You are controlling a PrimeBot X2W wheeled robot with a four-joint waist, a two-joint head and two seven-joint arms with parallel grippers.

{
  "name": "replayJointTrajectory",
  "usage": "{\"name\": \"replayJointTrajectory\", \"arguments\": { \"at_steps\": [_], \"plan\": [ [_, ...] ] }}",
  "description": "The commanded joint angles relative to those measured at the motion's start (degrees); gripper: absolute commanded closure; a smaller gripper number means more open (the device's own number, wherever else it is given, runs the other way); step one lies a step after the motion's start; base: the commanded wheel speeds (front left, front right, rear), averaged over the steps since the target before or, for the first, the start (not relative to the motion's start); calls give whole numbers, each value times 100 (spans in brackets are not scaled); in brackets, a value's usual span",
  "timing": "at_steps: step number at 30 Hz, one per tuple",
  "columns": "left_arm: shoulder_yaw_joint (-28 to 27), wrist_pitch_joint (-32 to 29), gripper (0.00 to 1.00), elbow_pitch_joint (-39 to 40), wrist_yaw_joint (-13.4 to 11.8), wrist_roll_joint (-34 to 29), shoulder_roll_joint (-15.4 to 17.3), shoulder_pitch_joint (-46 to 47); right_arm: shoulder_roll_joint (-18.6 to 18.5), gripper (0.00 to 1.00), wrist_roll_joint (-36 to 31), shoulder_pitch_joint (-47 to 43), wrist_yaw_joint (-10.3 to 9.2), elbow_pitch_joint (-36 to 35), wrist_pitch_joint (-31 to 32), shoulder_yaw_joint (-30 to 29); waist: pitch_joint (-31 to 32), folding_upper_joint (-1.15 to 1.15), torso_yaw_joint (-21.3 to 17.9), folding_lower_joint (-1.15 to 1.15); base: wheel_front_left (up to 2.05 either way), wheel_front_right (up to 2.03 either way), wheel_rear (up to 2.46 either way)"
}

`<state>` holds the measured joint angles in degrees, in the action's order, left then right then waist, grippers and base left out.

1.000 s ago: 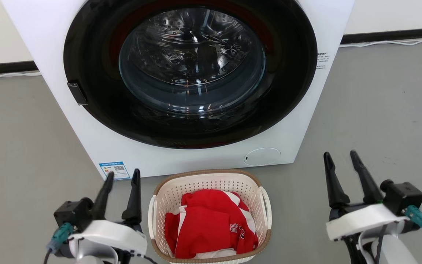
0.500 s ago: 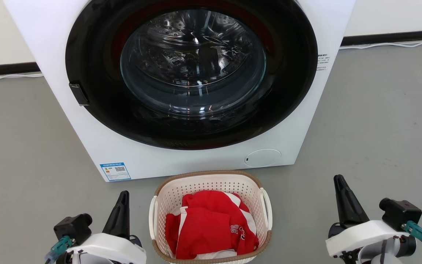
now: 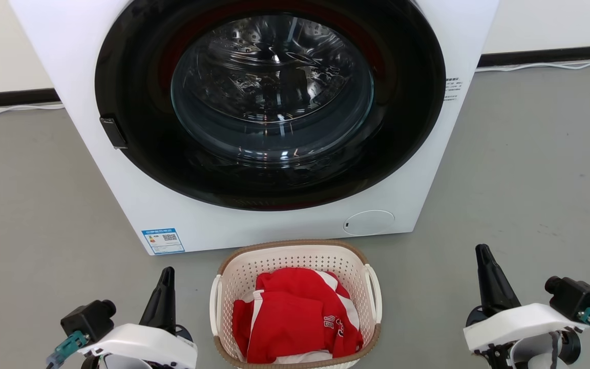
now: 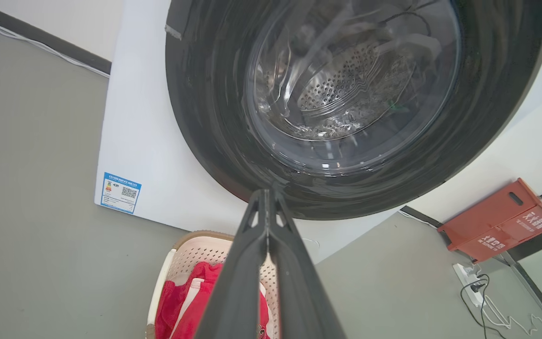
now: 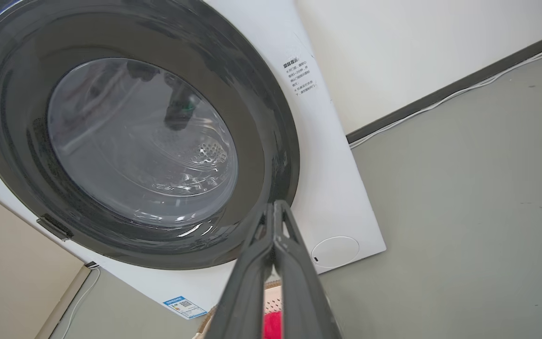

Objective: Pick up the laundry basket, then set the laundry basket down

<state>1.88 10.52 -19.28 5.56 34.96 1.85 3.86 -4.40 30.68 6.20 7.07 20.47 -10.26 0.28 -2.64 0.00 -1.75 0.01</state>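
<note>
Starting nearest you, how do your two grippers stand?

Both are pressed together and hold nothing. Your left gripper (image 3: 166, 274) sits at the lower left of the head view. Your right gripper (image 3: 481, 251) sits at the lower right. In each wrist view, the two dark fingers (image 4: 247, 263) meet at the tips.

Where is the laundry basket?

You have the laundry basket (image 3: 291, 245) on the grey floor (image 3: 530, 169) between your grippers, apart from both and nearer the left one. It stands upright, and both white loop handles are free. A crumpled red and white garment (image 3: 295, 318) lies inside it.

What is behind it?

Just past the basket's far rim is the white washing machine (image 3: 121, 174). Its round dark door (image 3: 272, 87) is closed, and you can see the steel drum through the glass. A blue label (image 3: 163, 240) is stuck at its lower left corner, and a round white cap (image 3: 369, 222) sits at its lower right.

And farther off?

A black skirting board (image 3: 551, 53) runs along the wall, with a white cable (image 3: 546, 65) at its foot. Your left wrist view also shows an orange-red box (image 4: 497, 221) by the wall and a white power strip (image 4: 468, 278) on the floor near it.
</note>
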Motion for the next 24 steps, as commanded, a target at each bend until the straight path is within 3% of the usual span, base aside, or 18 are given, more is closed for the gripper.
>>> {"name": "replayJointTrajectory", "arguments": {
  "at_steps": [1,24],
  "plan": [
    [-82,-45,100,179,34,126,29,181,-16,100,148,166,9,-190,47,-10,3,0,2,-1,0,0,0],
    [-260,-434,100,259,71,1437,46,193,24,100,1553,126,17,-297,429,-168,60,0,42,-1,0,0,0]
  ]
}}
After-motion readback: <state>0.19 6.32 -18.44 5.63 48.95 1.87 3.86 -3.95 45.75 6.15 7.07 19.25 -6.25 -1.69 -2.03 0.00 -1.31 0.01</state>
